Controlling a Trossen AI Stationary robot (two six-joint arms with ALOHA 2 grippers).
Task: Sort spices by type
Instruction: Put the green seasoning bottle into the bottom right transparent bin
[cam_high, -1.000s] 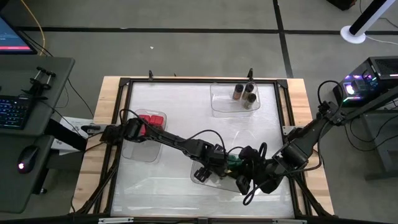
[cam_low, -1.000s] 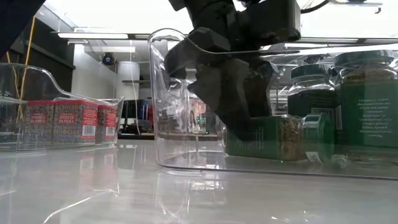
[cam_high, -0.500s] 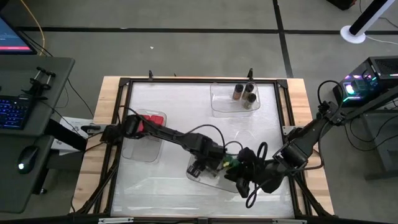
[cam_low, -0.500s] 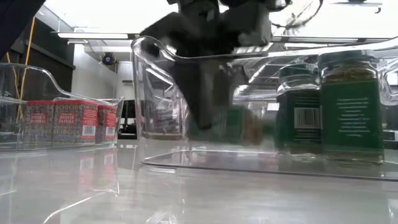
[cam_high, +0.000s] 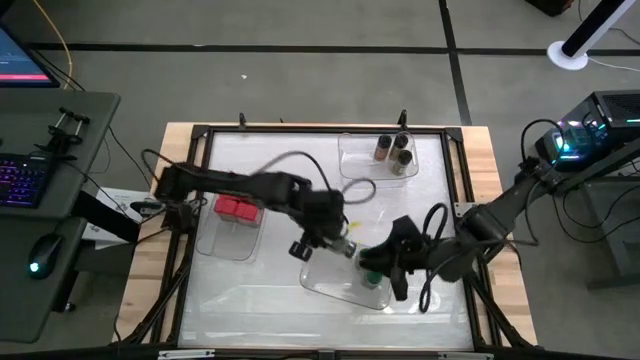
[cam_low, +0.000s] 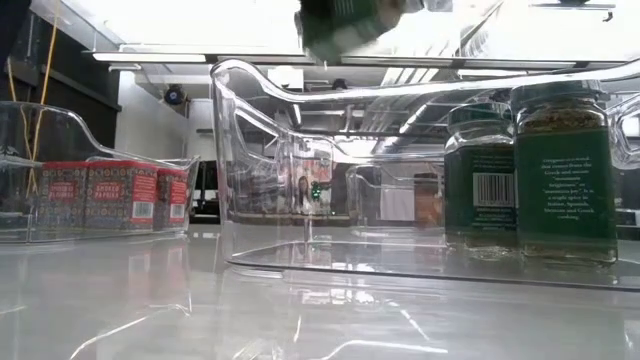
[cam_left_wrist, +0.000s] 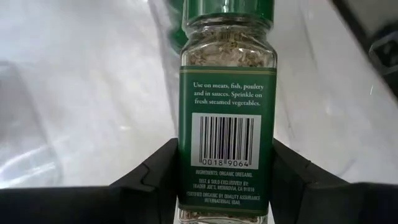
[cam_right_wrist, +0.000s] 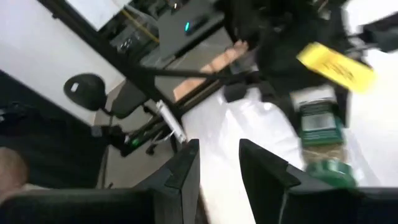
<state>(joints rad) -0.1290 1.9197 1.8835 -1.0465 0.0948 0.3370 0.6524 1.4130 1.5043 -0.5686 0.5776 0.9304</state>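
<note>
We are holding a green-lidded herb jar (cam_left_wrist: 227, 106) clamped between the two dark fingers (cam_left_wrist: 155, 180) of the left gripper (cam_high: 345, 249), lifted above the table (cam_high: 280, 170). In the left wrist view its green label with a barcode faces us, the glass shoulder showing pale dried herbs under the green cap. In the high view the left gripper is hanging over the near clear tray (cam_high: 330, 282), at its far edge.

The right gripper (cam_high: 383, 262) is reaching over that same tray from the right; in its wrist view its fingers (cam_right_wrist: 186, 165) are standing apart with nothing between them, and we are seeing the lifted jar a little way ahead of them.

In the low view two more green-labelled jars (cam_low: 565, 170) are standing upright side by side in the near tray's right part. The red square boxes (cam_high: 237, 207) are sitting together in the clear tray at the left (cam_high: 225, 245). The brownish jars with dark lids (cam_high: 394, 149) are standing in the far tray (cam_high: 352, 170), well apart from both arms.
</note>
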